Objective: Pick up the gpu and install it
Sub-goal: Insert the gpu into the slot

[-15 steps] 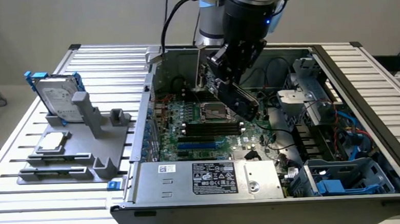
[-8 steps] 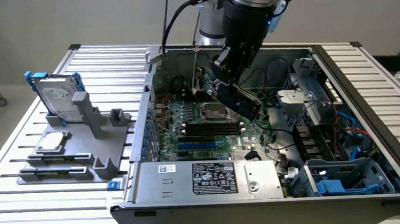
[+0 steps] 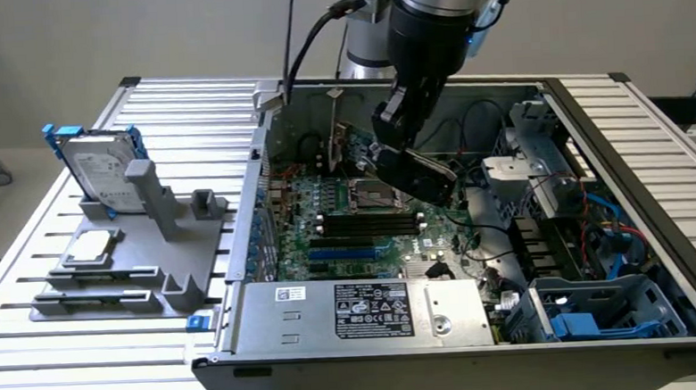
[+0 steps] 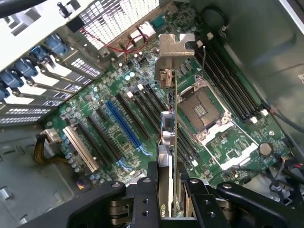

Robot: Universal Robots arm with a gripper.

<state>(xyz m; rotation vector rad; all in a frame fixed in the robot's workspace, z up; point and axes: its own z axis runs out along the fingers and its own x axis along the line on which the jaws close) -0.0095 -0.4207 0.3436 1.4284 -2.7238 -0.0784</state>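
Gripper (image 4: 170,192) was pinched shut on the gpu (image 4: 167,133). The card sat edge-on between the fingers, bracket end pointing away from the hand, above the motherboard (image 4: 95,102). It looked light, stiff and fragile. Best gripped on the cover, not the bare board.

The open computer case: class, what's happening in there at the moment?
The gripper is shut on the gpu, holding it edge-on inside the case above the motherboard, near the processor socket. The card is not yet seated in a slot. A hard drive stands in the grey rack outside.
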